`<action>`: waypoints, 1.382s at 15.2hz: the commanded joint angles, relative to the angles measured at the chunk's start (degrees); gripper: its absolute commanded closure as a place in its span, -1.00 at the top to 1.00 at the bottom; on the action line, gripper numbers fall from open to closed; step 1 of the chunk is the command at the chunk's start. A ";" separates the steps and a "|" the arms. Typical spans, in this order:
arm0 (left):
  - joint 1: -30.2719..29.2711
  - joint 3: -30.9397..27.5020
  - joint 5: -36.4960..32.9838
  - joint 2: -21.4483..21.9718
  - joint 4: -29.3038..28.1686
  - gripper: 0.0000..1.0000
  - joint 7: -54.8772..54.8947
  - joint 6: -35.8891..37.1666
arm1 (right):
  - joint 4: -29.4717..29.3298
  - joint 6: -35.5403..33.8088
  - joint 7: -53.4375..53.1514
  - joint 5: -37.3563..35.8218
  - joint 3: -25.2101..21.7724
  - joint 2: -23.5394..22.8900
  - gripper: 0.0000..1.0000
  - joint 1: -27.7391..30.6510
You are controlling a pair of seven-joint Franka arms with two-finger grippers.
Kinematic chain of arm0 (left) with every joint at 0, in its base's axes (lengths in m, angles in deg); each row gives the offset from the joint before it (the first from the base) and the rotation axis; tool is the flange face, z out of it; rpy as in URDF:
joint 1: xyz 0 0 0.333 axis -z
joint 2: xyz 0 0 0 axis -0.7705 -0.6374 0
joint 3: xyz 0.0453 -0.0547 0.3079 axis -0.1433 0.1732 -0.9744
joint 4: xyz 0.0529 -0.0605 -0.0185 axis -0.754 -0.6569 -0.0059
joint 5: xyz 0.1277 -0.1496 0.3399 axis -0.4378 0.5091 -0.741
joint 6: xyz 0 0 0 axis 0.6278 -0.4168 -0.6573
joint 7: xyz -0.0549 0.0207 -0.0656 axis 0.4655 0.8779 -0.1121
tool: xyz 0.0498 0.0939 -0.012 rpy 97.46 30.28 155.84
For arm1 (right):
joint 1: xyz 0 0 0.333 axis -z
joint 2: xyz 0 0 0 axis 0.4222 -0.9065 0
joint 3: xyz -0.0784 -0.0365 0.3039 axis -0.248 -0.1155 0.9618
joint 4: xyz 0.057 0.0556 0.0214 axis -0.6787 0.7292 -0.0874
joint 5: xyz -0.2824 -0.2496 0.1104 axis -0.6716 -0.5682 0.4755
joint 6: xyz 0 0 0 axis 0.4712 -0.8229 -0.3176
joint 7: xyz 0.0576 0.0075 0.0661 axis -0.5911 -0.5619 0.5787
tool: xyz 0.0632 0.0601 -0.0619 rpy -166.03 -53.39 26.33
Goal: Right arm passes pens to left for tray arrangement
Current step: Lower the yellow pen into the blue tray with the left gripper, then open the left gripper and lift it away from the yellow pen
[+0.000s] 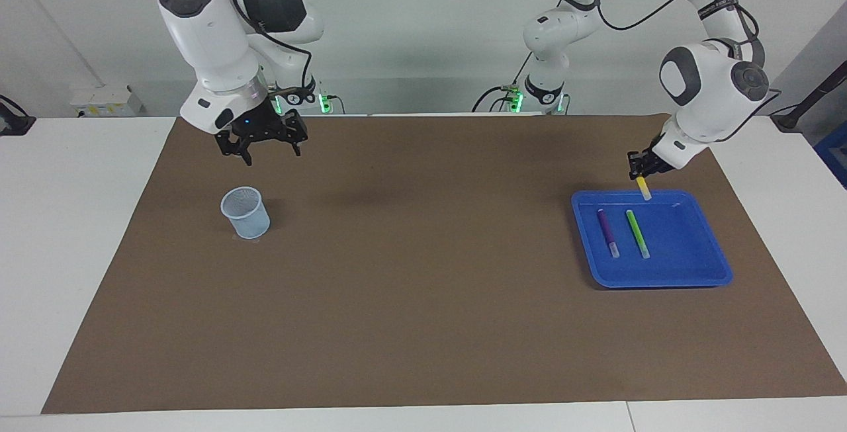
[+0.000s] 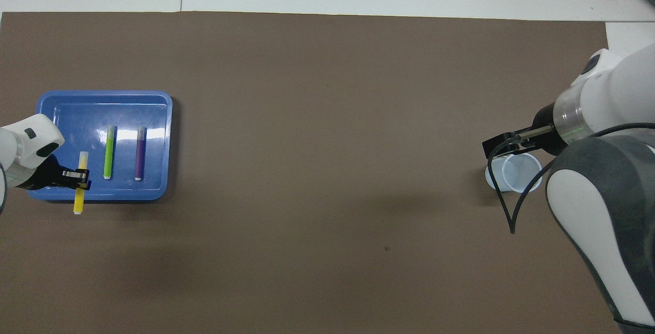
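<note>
The tray (image 1: 688, 272) is bright blue. In it lie a purple pen (image 1: 607, 233) and a light green pen (image 1: 638, 233). The third pen (image 1: 643, 188) is yellow. The mesh cup (image 1: 245, 212) is pale blue, the mat (image 1: 410, 273) brown.

No legible text, label, brand, number or sign appears on any surface in either view.

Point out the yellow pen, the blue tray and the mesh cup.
yellow pen (image 2: 78, 202): overhead view, on its barrel below the gripper.
blue tray (image 1: 662, 279): facing view, on the rim farthest from the robots.
mesh cup (image 1: 246, 217): facing view, on its side wall.
</note>
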 commanded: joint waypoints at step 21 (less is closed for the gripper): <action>-5.75 0.20 -7.10 -17.32 6.95 1.00 -0.15 -16.06 | -2.10 -0.39 -1.79 -1.17 0.00 -0.73 1.00 1.53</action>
